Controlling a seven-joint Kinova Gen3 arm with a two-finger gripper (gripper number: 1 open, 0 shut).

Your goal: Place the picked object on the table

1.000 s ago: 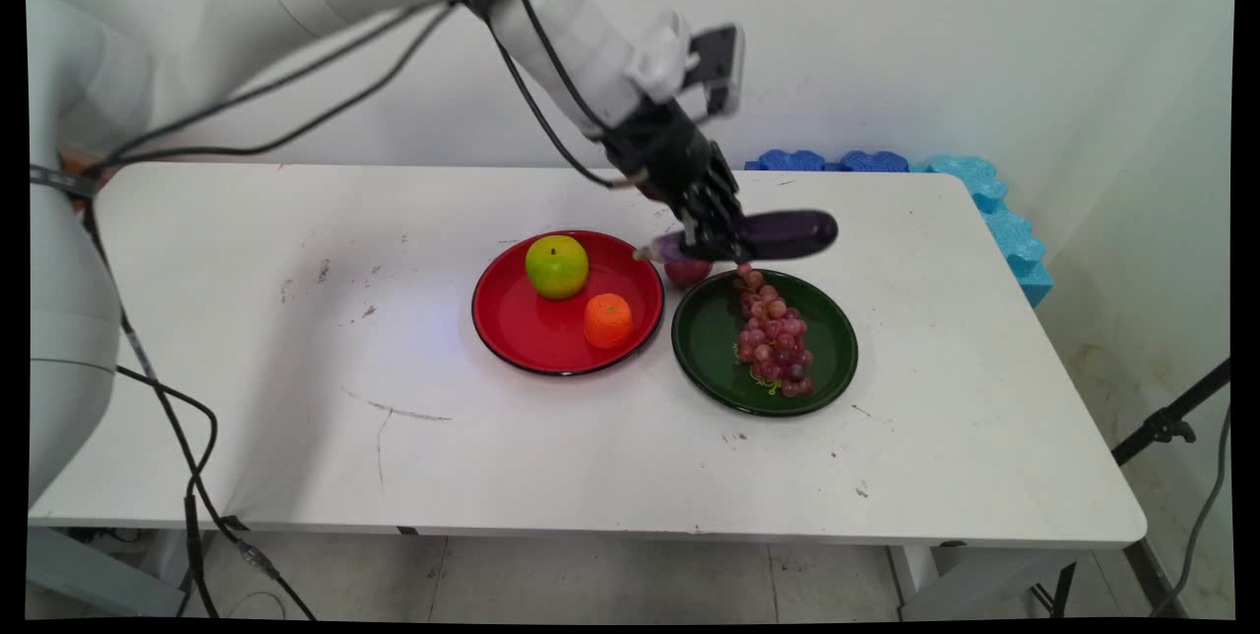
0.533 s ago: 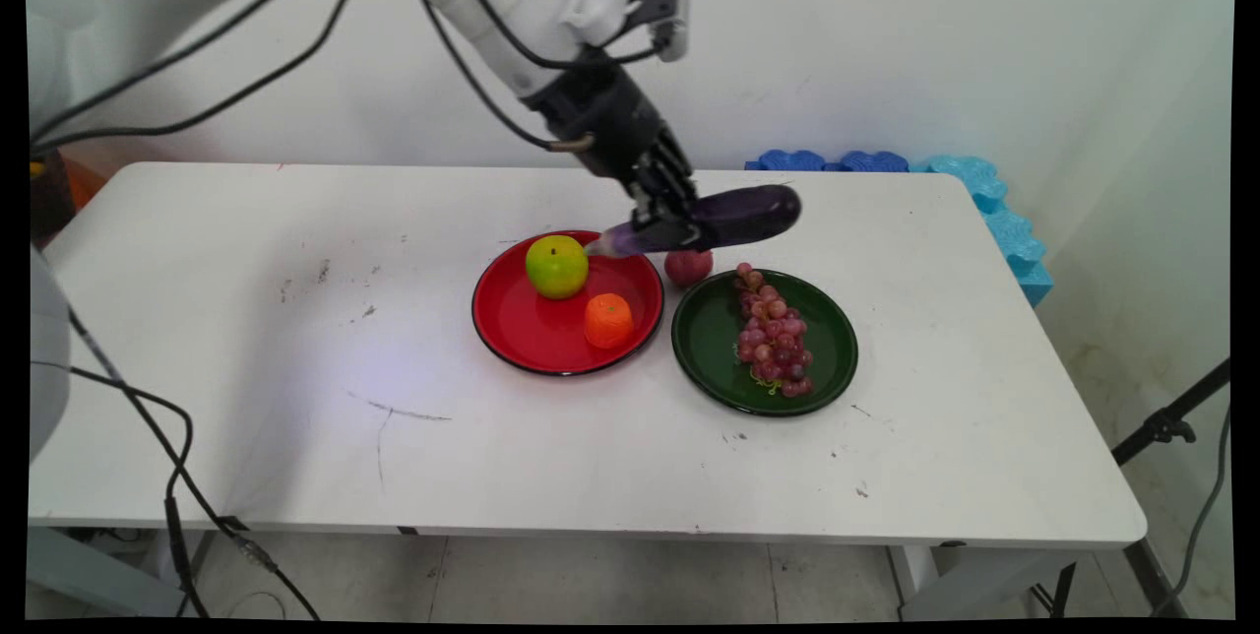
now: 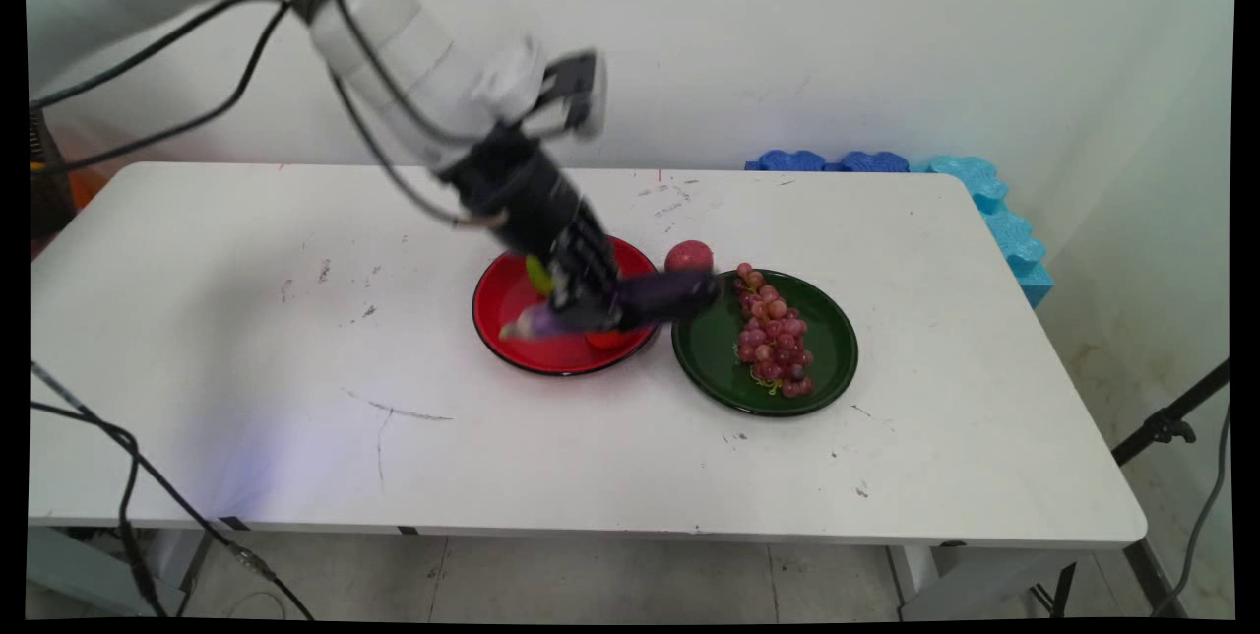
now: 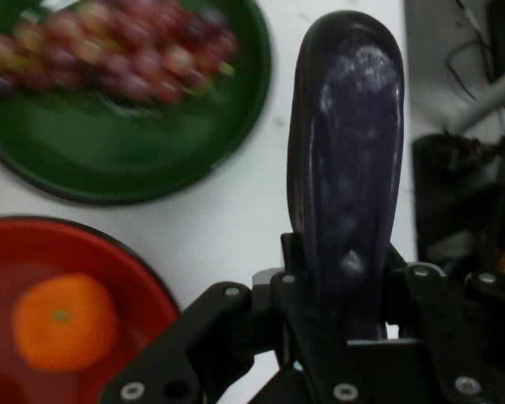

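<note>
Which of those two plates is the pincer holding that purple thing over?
The red plate, left of the green plate. The pincer hangs above it gripping the eggplant, whose far end reaches toward the green one.

The room is bright with soft, even light. The arm (image 3: 433,102) looks smeared in the main view. Its faint shadow lies on the tabletop (image 3: 295,398). In the hand view, the grapes (image 4: 109,50) are fuzzy, and the eggplant (image 4: 347,168) has pale shine.

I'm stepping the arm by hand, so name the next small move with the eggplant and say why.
Probably move it a little toward the table's front edge: the gripper is shut on the eggplant, which hangs over the red plate near the orange, not resting on anything.
</note>
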